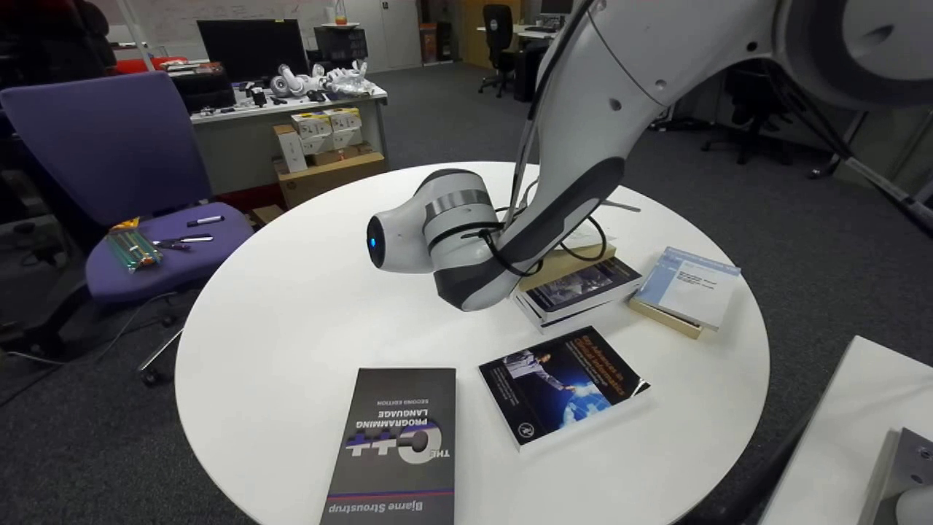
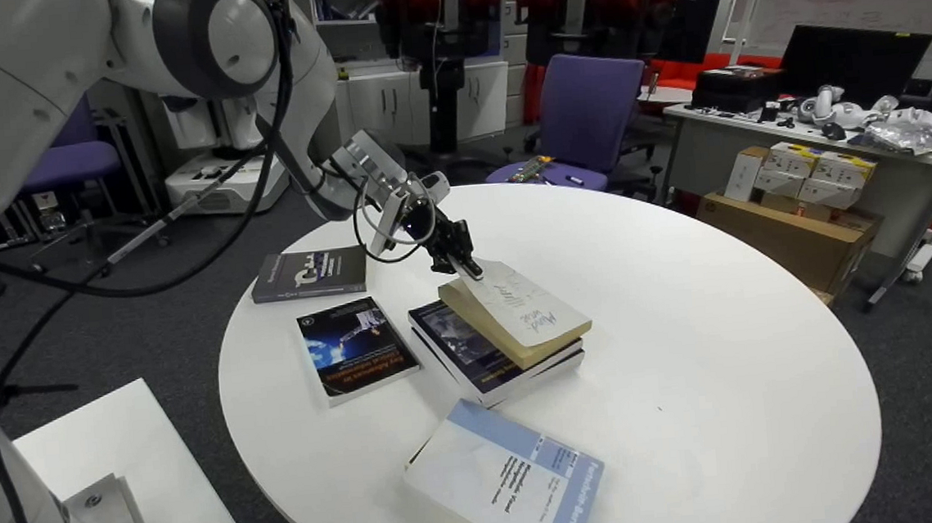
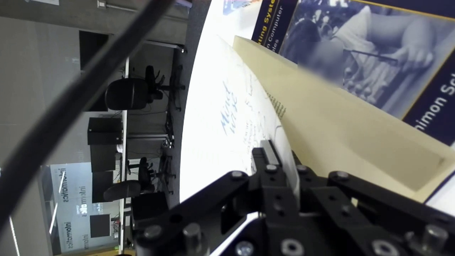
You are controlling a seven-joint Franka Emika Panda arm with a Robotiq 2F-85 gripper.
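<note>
Black two-fingered hand (image 3: 284,160) is pinching, almost closed, a white handwritten paper leaf (image 2: 522,300), perhaps doubled, by its far-left end in an exterior view; cream-paged book (image 2: 488,323) is lying below, atop a dark-blue book (image 2: 456,336), long axis running far left to near right.

Wide passage over tabletop (image 2: 717,334), book stack (image 2: 500,337) crowding end effector (image 3: 283,156), black cable (image 3: 95,78) looping nearby

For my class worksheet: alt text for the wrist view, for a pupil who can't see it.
A black pincer is shut on a white cover lettered "Mind wise", raised off yellowish pages. Beneath lies a dark blue book with a photo on its front; at left, office chairs appear sideways.
</note>
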